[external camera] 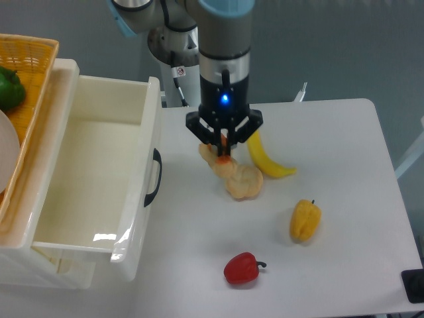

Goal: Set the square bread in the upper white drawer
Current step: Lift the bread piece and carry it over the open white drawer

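The square bread (pixel 211 156) is a lumpy golden-brown piece just right of the drawer front. In the view it overlaps a paler round bun (pixel 245 183) at its lower right. My gripper (pixel 224 151) points down at a slight tilt over the bread. Its fingers converge on the bread's top, with an orange-brown bit showing between them. I cannot tell whether the bread is off the table. The upper white drawer (pixel 79 199) stands pulled open at the left, with nothing inside it. Its black handle (pixel 154 177) faces the bread.
A yellow banana (pixel 268 162) lies just right of the gripper. A yellow pepper (pixel 305 220) and a red pepper (pixel 242 268) lie nearer the front. A woven yellow basket (pixel 33 59) with a green pepper (pixel 8 86) sits on the cabinet top at the far left.
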You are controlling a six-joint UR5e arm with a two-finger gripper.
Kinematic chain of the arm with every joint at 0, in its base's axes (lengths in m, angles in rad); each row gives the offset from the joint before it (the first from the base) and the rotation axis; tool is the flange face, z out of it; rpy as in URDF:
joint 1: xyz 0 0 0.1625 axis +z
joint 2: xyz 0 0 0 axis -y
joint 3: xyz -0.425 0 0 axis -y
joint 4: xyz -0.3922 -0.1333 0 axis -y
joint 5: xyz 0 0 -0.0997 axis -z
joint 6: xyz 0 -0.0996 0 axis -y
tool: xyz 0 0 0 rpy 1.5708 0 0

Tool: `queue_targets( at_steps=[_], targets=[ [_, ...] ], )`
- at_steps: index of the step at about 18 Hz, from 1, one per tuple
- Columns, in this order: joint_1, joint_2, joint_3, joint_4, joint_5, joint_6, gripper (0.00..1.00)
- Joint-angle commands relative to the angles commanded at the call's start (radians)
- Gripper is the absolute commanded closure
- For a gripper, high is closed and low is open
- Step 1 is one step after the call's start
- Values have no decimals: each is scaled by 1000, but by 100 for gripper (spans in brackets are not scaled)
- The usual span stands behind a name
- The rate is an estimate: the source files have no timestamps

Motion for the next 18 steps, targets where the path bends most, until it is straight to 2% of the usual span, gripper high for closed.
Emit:
queue_targets(
  at_steps=[3, 5, 10, 18],
  targets=[
    [-14, 17, 3, 3, -28, -80, 100],
    [-38, 35, 2, 5, -35, -88, 100],
    [-130, 35, -18, -2, -35, -85, 100],
    [-204, 23, -41, -3, -35, -86, 100]
  ],
)
